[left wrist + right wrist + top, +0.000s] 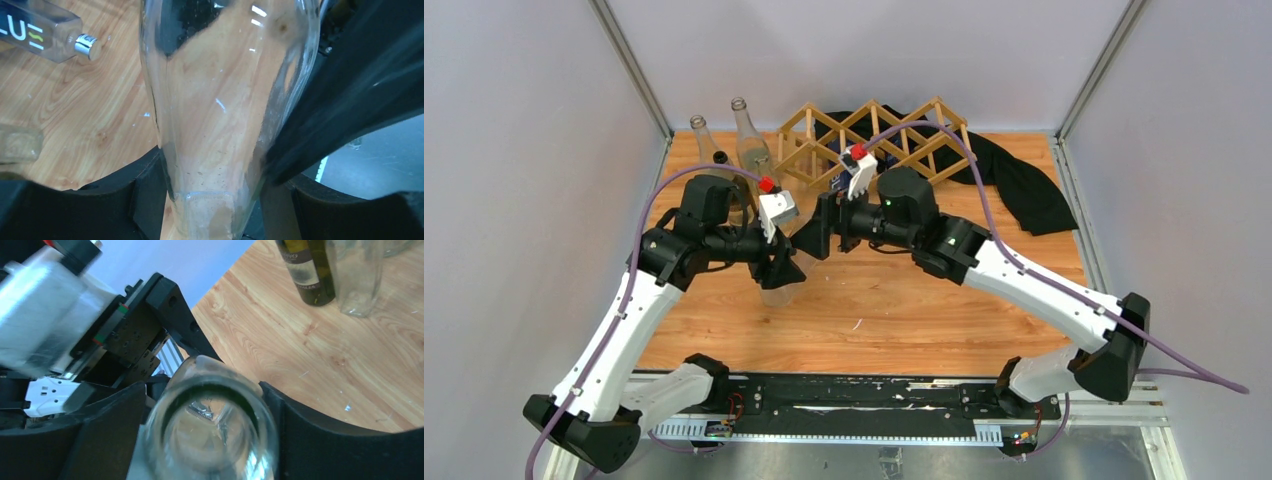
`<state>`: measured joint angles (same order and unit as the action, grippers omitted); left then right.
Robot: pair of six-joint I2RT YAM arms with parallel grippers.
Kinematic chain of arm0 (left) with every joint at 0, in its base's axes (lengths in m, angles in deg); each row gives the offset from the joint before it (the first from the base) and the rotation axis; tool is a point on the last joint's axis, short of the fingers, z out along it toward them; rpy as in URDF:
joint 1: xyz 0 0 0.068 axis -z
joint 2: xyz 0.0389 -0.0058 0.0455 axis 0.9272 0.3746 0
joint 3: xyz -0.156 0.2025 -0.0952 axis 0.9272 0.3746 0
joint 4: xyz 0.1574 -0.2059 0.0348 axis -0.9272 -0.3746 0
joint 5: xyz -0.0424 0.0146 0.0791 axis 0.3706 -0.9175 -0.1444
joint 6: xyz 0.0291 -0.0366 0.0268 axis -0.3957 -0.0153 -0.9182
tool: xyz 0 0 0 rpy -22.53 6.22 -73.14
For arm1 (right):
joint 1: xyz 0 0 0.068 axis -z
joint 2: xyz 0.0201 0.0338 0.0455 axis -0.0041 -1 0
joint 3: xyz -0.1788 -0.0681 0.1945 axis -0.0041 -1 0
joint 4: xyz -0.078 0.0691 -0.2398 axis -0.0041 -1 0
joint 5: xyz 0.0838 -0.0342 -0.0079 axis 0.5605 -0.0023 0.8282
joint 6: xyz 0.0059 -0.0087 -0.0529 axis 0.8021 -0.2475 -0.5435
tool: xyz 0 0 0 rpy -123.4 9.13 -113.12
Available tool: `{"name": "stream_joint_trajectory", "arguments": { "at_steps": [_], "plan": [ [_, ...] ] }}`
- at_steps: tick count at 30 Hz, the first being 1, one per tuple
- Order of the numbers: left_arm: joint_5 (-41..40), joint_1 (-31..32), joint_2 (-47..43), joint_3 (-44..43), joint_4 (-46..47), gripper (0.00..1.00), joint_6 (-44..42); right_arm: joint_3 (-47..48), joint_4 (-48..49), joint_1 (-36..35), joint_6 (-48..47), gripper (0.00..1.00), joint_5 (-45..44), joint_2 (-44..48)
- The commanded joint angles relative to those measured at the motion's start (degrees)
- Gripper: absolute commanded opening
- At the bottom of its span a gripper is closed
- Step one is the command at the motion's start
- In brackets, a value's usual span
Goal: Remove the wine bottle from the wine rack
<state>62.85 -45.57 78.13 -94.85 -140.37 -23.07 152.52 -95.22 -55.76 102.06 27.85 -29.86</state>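
Jaws of the left gripper point(782, 268) are clenching a clear glass wine bottle point(781, 288). In the left wrist view we are seeing its black fingers point(142, 192) pressing in on both sides of the bottle's point(220, 115) narrower part, with the body widening away from the camera. The right gripper point(821, 232) is meeting it from the opposite side. In the right wrist view we are looking straight onto the round end of the bottle point(212, 432), which is sitting between that gripper's widely spread fingers point(325, 435). We cannot tell whether they are pressing on the glass or standing just off it.

We are finding the bottle off the light wooden lattice wine rack point(894, 140). It is lying roughly level between the two grippers over the middle of the wooden tabletop point(924, 300), and it is well clear of the wood. The rack is standing at the back of the table, just behind the right gripper, and a black cloth point(1024, 190) is spreading out behind it towards the right.

At the back left, two tall clear bottles point(746, 135) are standing upright. The right wrist view is showing a dark green bottle point(305, 275) standing just beside a clear one point(357, 280). A square clear bottle with a silver cap point(40, 30) is lying on its side on the tabletop.
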Motion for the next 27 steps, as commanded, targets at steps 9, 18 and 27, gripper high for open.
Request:
{"name": "stream_joint_trajectory", "arguments": {
  "at_steps": [9, 18, 27],
  "plan": [
    [2.6, -1.0, -1.4, -2.6, 3.7, 0.01, 3.3, 0.5, 2.3, -2.7, -0.9, 0.2, -1.9, -2.7],
    [0.2, -1.6, -0.4, -2.9, 1.7, 0.48, 2.9, 0.9, -0.5, -2.6, -3.3, 0.0, -5.7, -2.2],
    [-1.2, -9.4, 2.1, -8.6, -5.8, 1.0, -0.4, 4.0, -7.6, -2.6, -10.1, 0.0, -13.4, -2.4]
  ]
}}
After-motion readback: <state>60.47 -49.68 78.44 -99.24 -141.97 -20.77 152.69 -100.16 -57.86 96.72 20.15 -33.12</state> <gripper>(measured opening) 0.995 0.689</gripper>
